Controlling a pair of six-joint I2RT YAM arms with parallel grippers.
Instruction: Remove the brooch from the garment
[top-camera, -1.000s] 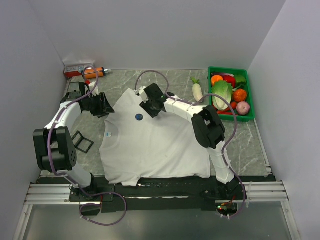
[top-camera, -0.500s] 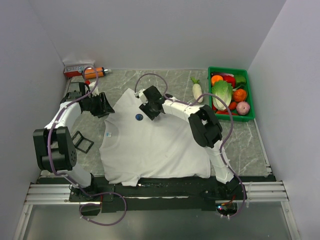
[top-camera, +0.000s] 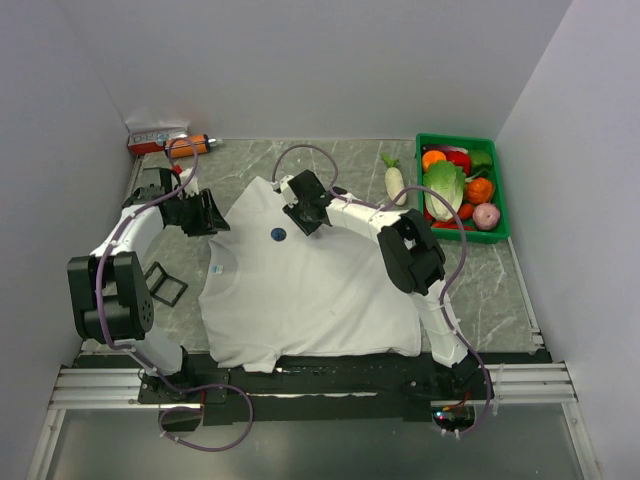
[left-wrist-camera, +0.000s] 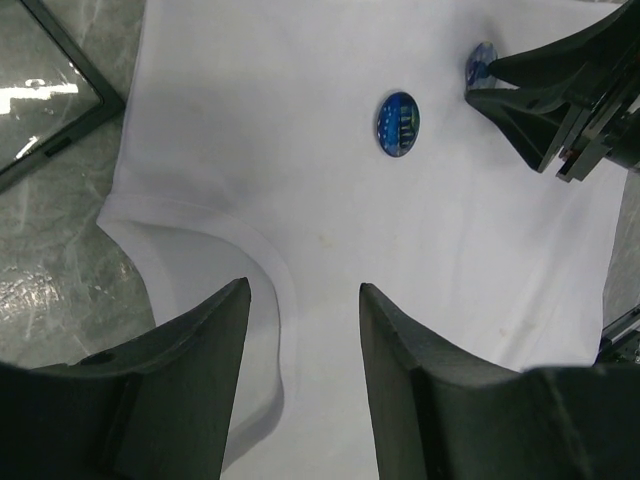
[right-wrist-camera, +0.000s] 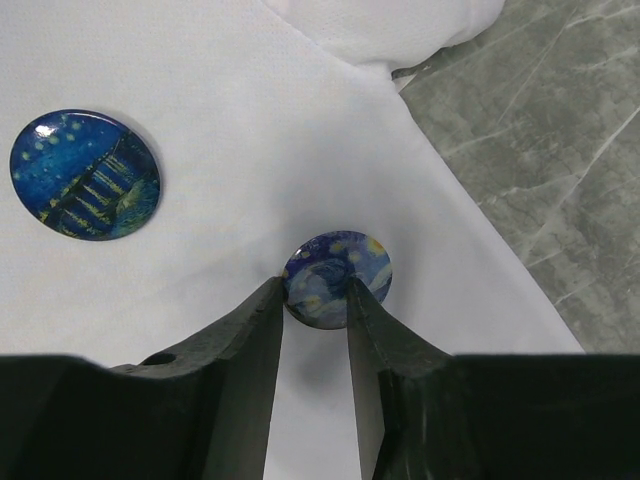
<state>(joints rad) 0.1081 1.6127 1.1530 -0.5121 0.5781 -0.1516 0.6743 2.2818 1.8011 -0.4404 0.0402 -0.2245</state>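
The white T-shirt (top-camera: 300, 290) lies flat on the marble table. A round dark-blue brooch (top-camera: 278, 234) sits on it near the shoulder, also seen in the left wrist view (left-wrist-camera: 398, 123) and the right wrist view (right-wrist-camera: 85, 173). A second, smaller blue disc (right-wrist-camera: 337, 279) sits a little further along, also in the left wrist view (left-wrist-camera: 481, 65). My right gripper (right-wrist-camera: 313, 283) is closed on this disc, one finger at its edge and the other over its face, low on the cloth (top-camera: 303, 215). My left gripper (left-wrist-camera: 300, 290) is open and empty over the shirt's edge (top-camera: 212, 213).
A green crate (top-camera: 505, 200) of vegetables stands at the far right, with a white radish (top-camera: 395, 182) beside it. Black square frames (top-camera: 165, 283) lie left of the shirt, one showing in the left wrist view (left-wrist-camera: 40, 90). A box and an orange item (top-camera: 185, 143) sit at the far left corner.
My right gripper has moved slightly down to the shirt. My left gripper has edged a little toward the shirt.
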